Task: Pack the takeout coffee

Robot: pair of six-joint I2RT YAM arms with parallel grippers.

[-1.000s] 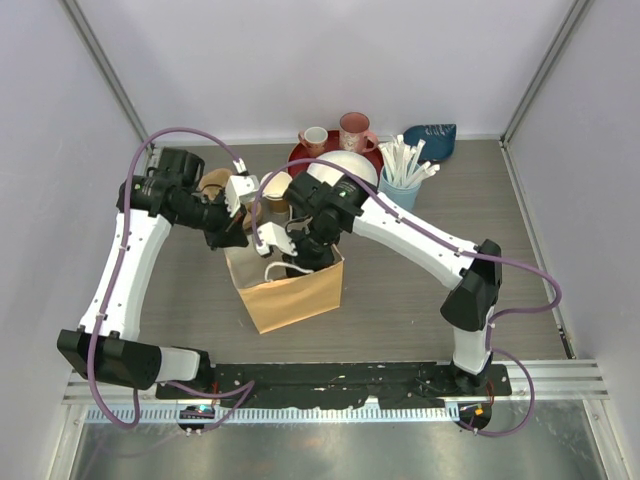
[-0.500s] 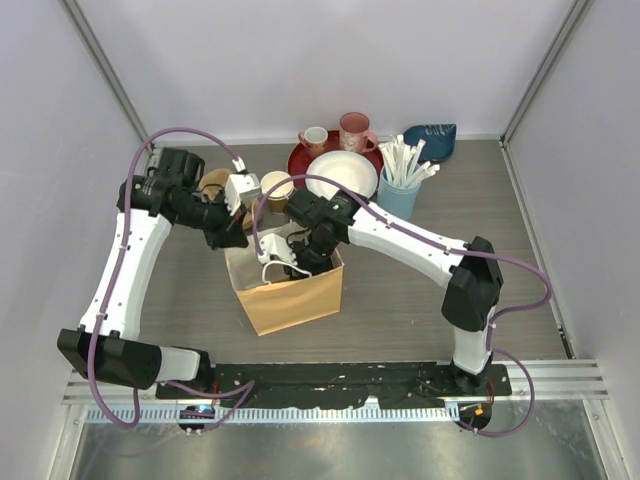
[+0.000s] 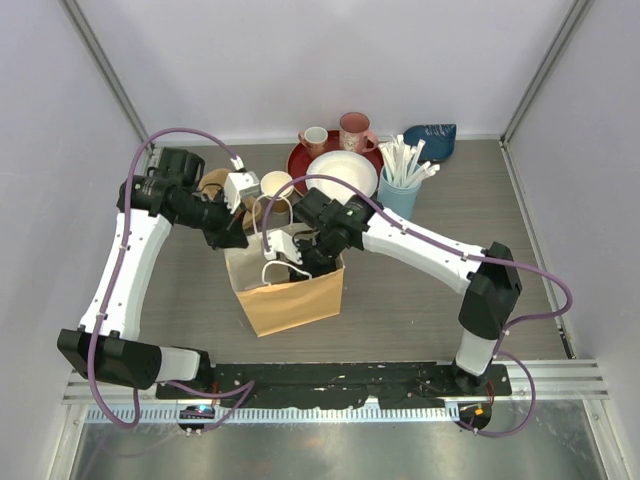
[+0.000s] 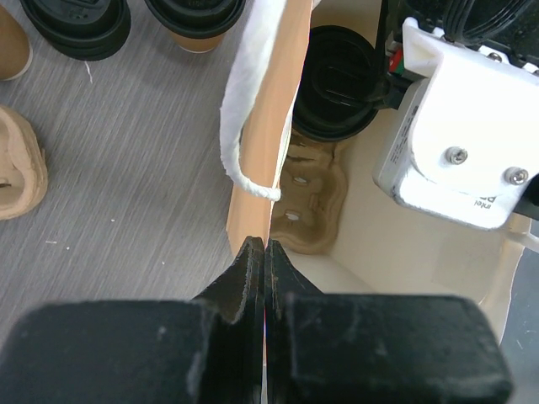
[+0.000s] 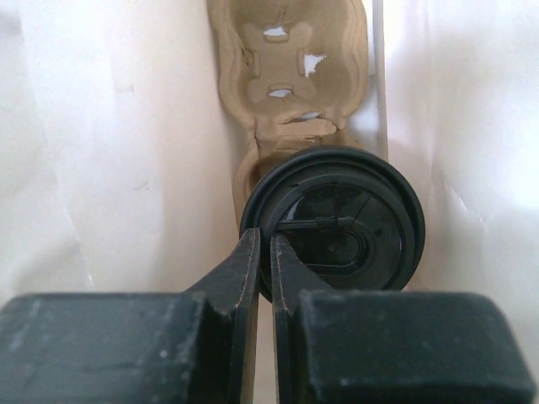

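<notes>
Inside paper bag (image 3: 296,300), R gripper (image 5: 263,252) clamped on lid rim of takeout cup (image 5: 337,223), cup sat in pulp carrier (image 5: 290,50) at bag bottom, L gripper (image 4: 264,261) pinched tight on bag wall, bag mid-table (image 3: 400,300), another lidded cup (image 4: 76,25) outside twd far-left corner.

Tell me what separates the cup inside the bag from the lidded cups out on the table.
The bag's side wall, with its white handle draped over it, pinched in the left hand; the left wrist view shows it.
</notes>
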